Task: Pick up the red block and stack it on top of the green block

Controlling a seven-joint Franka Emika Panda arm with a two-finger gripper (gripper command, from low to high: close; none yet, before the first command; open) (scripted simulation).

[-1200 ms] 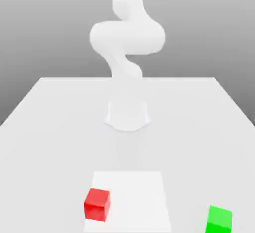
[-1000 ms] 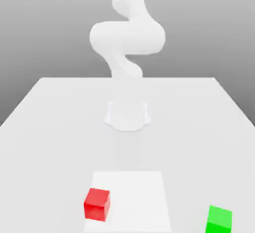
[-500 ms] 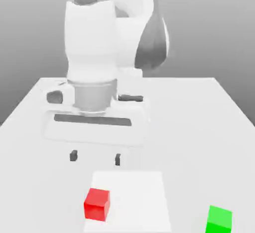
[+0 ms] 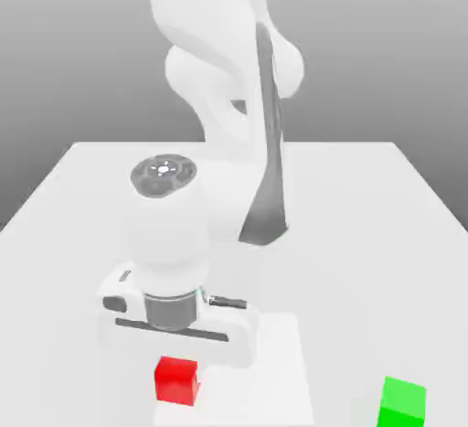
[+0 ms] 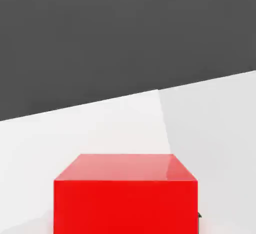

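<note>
White table fills the lower frame. At bottom centre, the claw pinches the red block. At lower right sits the green block.

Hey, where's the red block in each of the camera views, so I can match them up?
Exterior view: the red block sits low and toward the exterior view's left, right under the arm's hand, on the lighter square patch of the table.
Hand view: the red block is close to the camera.
Shared landmark: the lighter square patch, whose edge runs behind the block in the hand view.
</note>
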